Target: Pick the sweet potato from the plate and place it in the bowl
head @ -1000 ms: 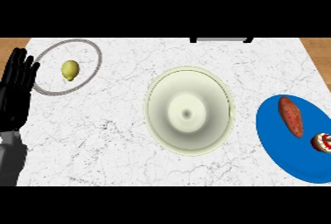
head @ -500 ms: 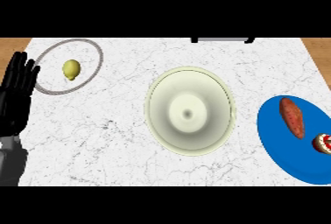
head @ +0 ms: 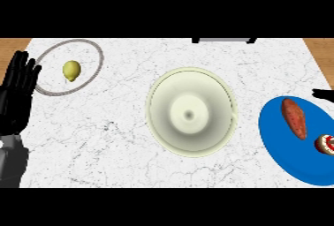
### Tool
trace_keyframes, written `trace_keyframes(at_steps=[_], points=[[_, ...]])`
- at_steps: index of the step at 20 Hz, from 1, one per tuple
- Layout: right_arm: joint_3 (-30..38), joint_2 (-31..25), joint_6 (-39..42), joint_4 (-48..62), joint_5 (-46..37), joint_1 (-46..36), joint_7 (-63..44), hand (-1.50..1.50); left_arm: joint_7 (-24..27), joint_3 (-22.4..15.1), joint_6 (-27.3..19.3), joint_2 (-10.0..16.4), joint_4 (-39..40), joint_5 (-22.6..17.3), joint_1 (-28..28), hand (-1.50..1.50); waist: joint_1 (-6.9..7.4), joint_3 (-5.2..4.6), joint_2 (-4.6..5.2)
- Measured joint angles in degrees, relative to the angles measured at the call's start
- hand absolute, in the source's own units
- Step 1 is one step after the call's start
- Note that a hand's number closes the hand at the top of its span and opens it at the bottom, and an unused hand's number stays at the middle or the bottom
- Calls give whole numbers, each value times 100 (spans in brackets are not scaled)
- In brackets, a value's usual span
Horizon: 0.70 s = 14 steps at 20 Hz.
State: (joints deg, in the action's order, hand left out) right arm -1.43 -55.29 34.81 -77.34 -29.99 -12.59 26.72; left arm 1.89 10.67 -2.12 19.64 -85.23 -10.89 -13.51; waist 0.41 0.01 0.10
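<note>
Left robot hand rests open, fingers upright, at the left edge; right robot hand barely shows, state unclear.

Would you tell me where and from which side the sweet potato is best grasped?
I'd grip the sweet potato across its thick middle, coming from above with the nearby right hand. It lies flat and elongated on the blue plate; its narrow width suits a pinch, away from the red item near its lower end.

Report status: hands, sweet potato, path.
Left hand open, resting at left edge. Right hand tip at right edge. Sweet potato on blue plate; bowl path unobstructed.
</note>
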Motion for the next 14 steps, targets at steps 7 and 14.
trace_keyframes(at_steps=[7,14], points=[[-231,463,-443,1132,-734,-523,480,-150,-58,24,-75,-91,-31,138,-30,0,11,2,2],[-286,717,-847,1927,-1100,-852,1086,-150,-64,19,-93,-178,4,234,-118,0,0,1,1]])
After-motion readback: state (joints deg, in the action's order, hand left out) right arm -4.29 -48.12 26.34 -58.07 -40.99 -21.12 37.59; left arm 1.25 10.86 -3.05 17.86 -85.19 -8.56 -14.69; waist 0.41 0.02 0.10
